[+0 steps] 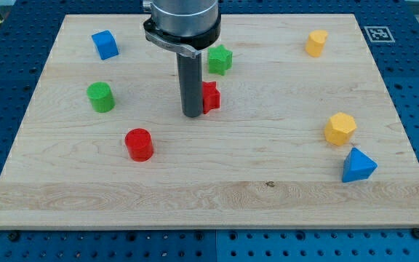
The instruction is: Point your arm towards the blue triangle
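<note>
The blue triangle (358,166) lies near the board's lower right, just below a yellow hexagonal block (340,129). My tip (193,114) stands near the middle of the board, far to the left of the blue triangle. It is right beside a red block (211,97), which is partly hidden behind the rod.
A green block (220,59) sits just above the red one. A blue cube (105,44) is at the upper left, a green cylinder (100,97) and a red cylinder (139,144) at the left, a yellow block (316,44) at the upper right. The wooden board (209,196) ends near the triangle.
</note>
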Motion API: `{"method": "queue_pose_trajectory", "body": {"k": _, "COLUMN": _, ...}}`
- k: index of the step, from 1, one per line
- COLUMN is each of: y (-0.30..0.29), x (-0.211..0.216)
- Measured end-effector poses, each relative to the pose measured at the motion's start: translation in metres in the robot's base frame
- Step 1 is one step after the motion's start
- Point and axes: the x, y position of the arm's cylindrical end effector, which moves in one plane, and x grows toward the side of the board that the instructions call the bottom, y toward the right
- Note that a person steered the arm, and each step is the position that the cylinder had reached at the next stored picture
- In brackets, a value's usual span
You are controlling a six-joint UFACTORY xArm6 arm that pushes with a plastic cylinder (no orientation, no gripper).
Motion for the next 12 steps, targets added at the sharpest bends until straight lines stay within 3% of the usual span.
{"method": "queue_pose_trajectory", "body": {"k": 1, "y": -0.002, "x": 0.04}}
{"method": "queue_pose_trajectory", "body": {"k": 6, "y": 0.087, "x": 0.052}}
{"method": "queue_pose_trajectory", "body": {"k": 8, "y": 0.085, "x": 0.056}}
{"method": "queue_pose_trajectory", "body": {"k": 12, "y": 0.081, "x": 0.116}}
